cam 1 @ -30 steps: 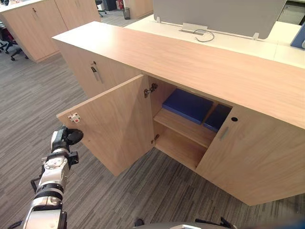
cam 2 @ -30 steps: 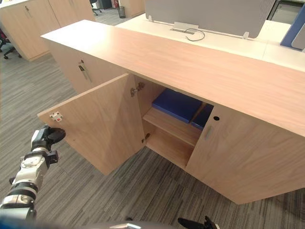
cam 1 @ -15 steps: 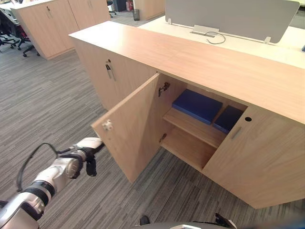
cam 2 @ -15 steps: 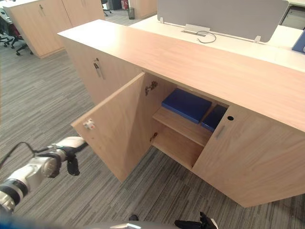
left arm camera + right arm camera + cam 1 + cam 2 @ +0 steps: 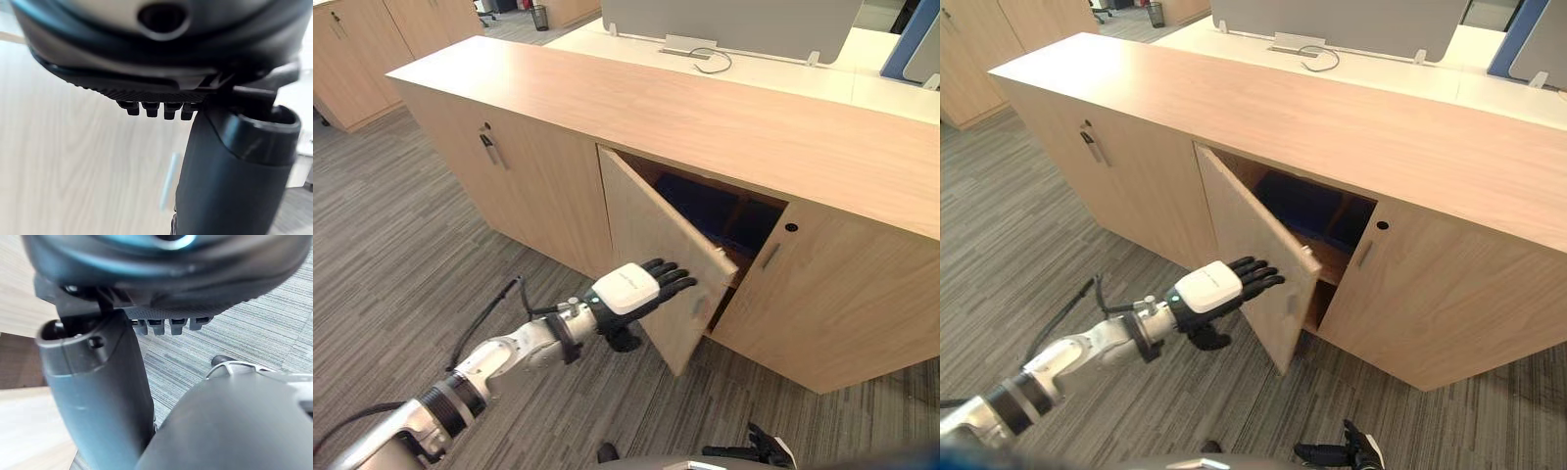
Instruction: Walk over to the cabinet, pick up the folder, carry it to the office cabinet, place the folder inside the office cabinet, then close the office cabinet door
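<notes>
We log: office cabinet door (image 5: 646, 225) pale wood grain; left robot hand (image 5: 628, 288) black with white back; folder (image 5: 700, 204) beyond it dark blue; carpet (image 5: 401, 245) beneath grey, striped.

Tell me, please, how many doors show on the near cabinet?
3: the closed left door, the half-open door at the left hand, the closed right door. Others may be hidden.

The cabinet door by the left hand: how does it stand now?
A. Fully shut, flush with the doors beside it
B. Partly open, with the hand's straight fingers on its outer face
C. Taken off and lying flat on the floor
B: the cabinet door stands at an angle with a dark gap behind it, and the left hand lies on its outer face with straight fingers.
</notes>
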Tool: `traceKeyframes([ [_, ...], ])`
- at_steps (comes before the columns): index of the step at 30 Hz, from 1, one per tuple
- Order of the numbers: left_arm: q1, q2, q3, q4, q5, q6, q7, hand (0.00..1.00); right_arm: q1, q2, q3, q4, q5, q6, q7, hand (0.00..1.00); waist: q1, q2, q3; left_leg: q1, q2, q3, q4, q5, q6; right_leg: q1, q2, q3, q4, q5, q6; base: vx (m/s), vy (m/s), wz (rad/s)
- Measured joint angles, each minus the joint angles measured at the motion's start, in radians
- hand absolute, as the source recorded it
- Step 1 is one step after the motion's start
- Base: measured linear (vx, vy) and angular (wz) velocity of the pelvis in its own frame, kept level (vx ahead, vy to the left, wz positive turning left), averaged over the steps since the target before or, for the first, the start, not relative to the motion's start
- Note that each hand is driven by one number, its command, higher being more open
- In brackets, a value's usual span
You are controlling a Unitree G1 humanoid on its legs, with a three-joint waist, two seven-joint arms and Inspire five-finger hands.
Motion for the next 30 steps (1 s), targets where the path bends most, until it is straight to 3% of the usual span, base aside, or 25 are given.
traceKeyframes([
  [6, 0.006, -0.098, -0.131, 0.050, 0.000, -0.012, 0.020, 1.00, -0.009, -0.010, 0.045, 0.012, 0.007, 0.000, -0.024, 1.00, -0.024, 0.001, -0.011, 0.014, 0.003, 0.001, -0.005, 0.000, -0.001, 0.013, 0.004, -0.005, 0.000, -0.004, -0.006, -0.01, -0.003, -0.01],
  [10, 0.043, -0.225, -0.150, 0.355, 0.000, -0.008, 0.014, 1.00, -0.012, -0.007, 0.073, 0.011, 0.033, -0.001, -0.040, 1.00, -0.045, -0.014, -0.009, 0.027, 0.009, 0.002, -0.005, -0.003, -0.003, 0.021, 0.010, -0.005, -0.002, -0.007, -0.007, -0.07, -0.008, -0.03],
  [14, 0.115, -0.315, -0.091, 0.708, 0.046, 0.036, 0.008, 1.00, -0.010, 0.011, 0.095, 0.002, 0.032, -0.001, -0.056, 1.00, -0.047, -0.054, -0.001, 0.040, 0.025, 0.031, -0.005, -0.011, -0.016, 0.022, 0.024, 0.021, -0.009, -0.009, -0.011, -0.05, -0.023, -0.20],
  [16, 0.175, -0.360, -0.015, 0.872, 0.099, 0.075, 0.011, 1.00, -0.009, 0.014, 0.110, -0.005, 0.032, -0.001, -0.060, 1.00, -0.046, -0.070, -0.004, 0.049, 0.035, 0.059, 0.005, -0.022, -0.023, 0.021, 0.030, 0.046, -0.009, -0.008, -0.010, 0.01, -0.027, -0.39],
  [17, 0.215, -0.394, 0.080, 0.980, 0.110, 0.101, 0.011, 1.00, -0.010, 0.019, 0.111, -0.005, 0.033, -0.001, -0.061, 1.00, -0.046, -0.087, 0.001, 0.022, 0.054, 0.072, 0.075, -0.056, -0.021, 0.017, 0.033, 0.059, -0.006, -0.010, -0.013, 0.02, -0.083, -0.36],
  [19, 0.272, -0.458, 0.353, 1.077, 0.058, 0.163, 0.009, 1.00, -0.009, 0.027, 0.099, -0.014, 0.034, -0.001, -0.059, 1.00, -0.038, -0.091, 0.016, -0.070, 0.127, 0.081, 0.305, -0.153, -0.025, 0.018, 0.053, 0.070, -0.003, -0.017, -0.023, 0.03, -0.139, -0.22],
  [21, 0.285, -0.493, 0.671, 1.086, -0.115, 0.241, 0.020, 1.00, -0.006, 0.035, 0.072, -0.016, 0.033, 0.007, -0.057, 1.00, -0.001, -0.096, 0.047, -0.165, 0.231, 0.074, 0.587, -0.194, -0.032, 0.040, 0.089, 0.089, -0.001, -0.028, -0.040, 0.01, -0.164, -0.25],
  [23, 0.318, -0.509, 0.819, 1.090, -0.307, 0.267, 0.032, 1.00, -0.003, 0.037, 0.050, -0.020, 0.034, 0.010, -0.053, 1.00, 0.026, -0.082, 0.057, -0.189, 0.259, 0.007, 0.702, -0.190, -0.037, 0.059, 0.107, 0.130, 0.005, -0.040, -0.053, 0.04, -0.105, -0.56],
  [25, 0.350, -0.537, 0.930, 1.116, -0.526, 0.272, 0.012, 1.00, -0.004, 0.042, 0.014, -0.024, 0.034, 0.015, -0.050, 1.00, 0.048, -0.085, 0.059, -0.193, 0.189, -0.155, 0.659, -0.233, -0.095, 0.058, 0.097, 0.168, 0.016, -0.050, -0.055, 0.03, -0.004, -0.63],
  [26, 0.370, -0.569, 0.975, 1.115, -0.654, 0.275, -0.009, 1.00, -0.009, 0.034, -0.011, -0.023, 0.034, 0.023, -0.039, 1.00, 0.072, -0.063, 0.063, -0.170, 0.114, -0.293, 0.528, -0.244, -0.110, 0.028, 0.094, 0.201, 0.033, -0.054, -0.054, -0.01, 0.089, -0.64],
  [27, 0.385, -0.586, 0.989, 1.115, -0.708, 0.275, -0.018, 1.00, -0.011, 0.025, -0.018, -0.021, 0.035, 0.025, -0.033, 1.00, 0.083, -0.048, 0.064, -0.152, 0.089, -0.351, 0.452, -0.233, -0.112, 0.014, 0.101, 0.218, 0.037, -0.055, -0.054, 0.04, 0.178, -0.74],
  [28, 0.410, -0.603, 1.020, 1.116, -0.787, 0.285, -0.034, 1.00, -0.033, 0.018, -0.018, 0.002, 0.036, 0.035, -0.027, 1.00, 0.097, -0.046, 0.065, -0.120, 0.070, -0.368, 0.366, -0.192, -0.063, 0.005, 0.098, 0.240, 0.037, -0.052, -0.046, 0.08, 0.124, -0.41],
  [30, 0.430, -0.606, 1.064, 1.114, -0.832, 0.285, -0.045, 1.00, -0.035, 0.043, -0.020, 0.017, 0.041, 0.047, -0.021, 1.00, 0.097, -0.079, 0.059, -0.090, 0.054, -0.355, 0.289, -0.160, -0.047, 0.000, 0.080, 0.242, 0.030, -0.047, -0.035, 0.12, 0.051, -0.17],
])
